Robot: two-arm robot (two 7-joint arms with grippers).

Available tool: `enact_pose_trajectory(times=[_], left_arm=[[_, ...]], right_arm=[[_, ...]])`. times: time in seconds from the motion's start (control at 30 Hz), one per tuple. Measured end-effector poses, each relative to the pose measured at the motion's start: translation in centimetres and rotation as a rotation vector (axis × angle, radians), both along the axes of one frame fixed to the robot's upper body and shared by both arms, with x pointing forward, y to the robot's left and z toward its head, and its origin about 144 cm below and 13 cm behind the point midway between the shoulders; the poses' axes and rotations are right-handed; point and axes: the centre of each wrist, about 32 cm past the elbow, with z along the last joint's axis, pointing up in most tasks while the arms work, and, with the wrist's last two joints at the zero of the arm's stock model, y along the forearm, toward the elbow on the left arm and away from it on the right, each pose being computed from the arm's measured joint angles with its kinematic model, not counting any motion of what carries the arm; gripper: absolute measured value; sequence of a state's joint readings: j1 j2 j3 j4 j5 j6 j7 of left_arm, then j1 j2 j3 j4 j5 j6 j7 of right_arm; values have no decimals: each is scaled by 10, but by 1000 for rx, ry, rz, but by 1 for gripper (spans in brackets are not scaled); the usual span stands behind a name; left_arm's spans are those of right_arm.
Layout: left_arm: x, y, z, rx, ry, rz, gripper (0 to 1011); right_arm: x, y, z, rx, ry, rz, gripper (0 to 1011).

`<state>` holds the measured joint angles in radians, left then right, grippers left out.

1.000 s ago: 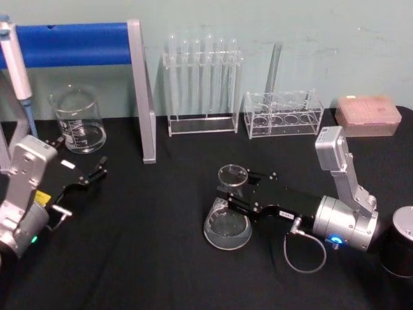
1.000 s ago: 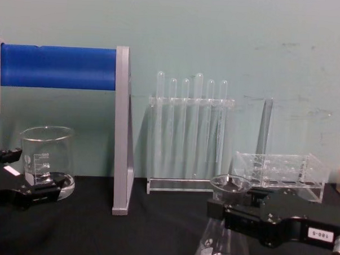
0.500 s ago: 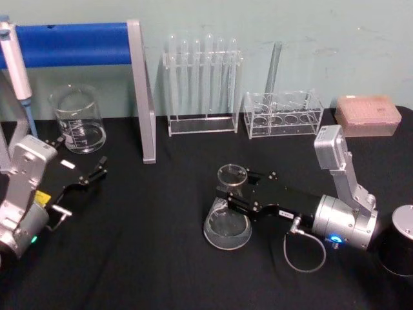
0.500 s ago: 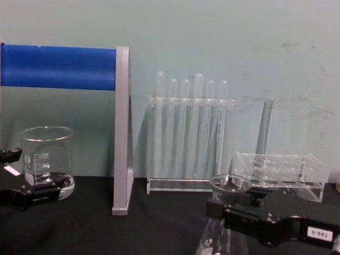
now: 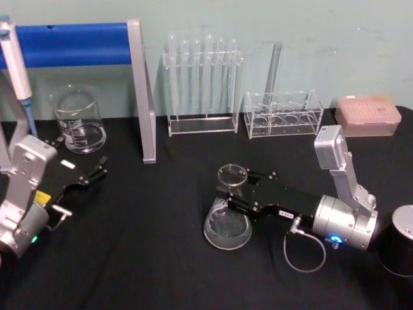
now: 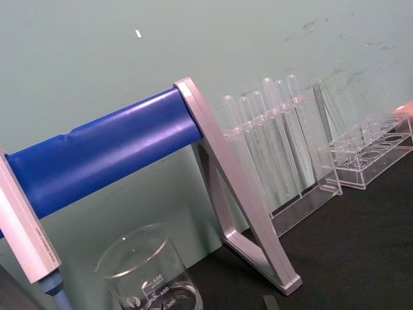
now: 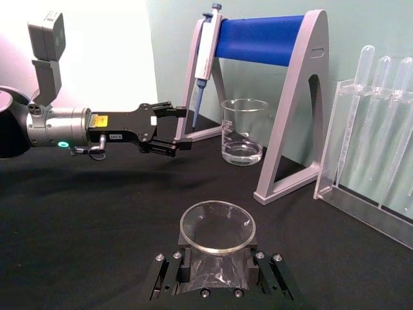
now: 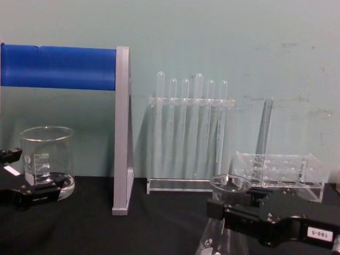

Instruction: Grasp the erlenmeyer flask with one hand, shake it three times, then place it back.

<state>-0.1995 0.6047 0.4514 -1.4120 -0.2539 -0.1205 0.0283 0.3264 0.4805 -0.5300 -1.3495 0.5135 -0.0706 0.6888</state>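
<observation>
**Neck grip set: the erlenmeyer flask (image 5: pixel 226 226) in the right hand (image 5: pixel 227 196)**

The flask is standing upright, neck vertical, mid-tabletop (image 5: pixel 148 258). The right hand is reaching in from its right, clenching the neck. The left hand (image 5: pixel 98 172) is idling, released, well apart to the left.
</observation>
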Motion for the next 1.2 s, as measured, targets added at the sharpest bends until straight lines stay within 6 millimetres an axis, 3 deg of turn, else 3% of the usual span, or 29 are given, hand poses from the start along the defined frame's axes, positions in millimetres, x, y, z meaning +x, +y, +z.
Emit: enact_pose_trajectory(times=[0.27, 0.67, 0.9, 1.2], left_arm=[[0, 0, 0, 0, 0, 0, 1001], [0, 0, 0, 0, 0, 0, 1001], [0, 0, 0, 0, 0, 0, 1001], [0, 0, 0, 0, 0, 0, 1001]], right_arm=[[0, 0, 0, 0, 0, -1, 452], [0, 0, 0, -3, 1, -2, 846], [0, 0, 0, -2, 1, -2, 1002], [0, 0, 0, -2, 0, -2, 1000]])
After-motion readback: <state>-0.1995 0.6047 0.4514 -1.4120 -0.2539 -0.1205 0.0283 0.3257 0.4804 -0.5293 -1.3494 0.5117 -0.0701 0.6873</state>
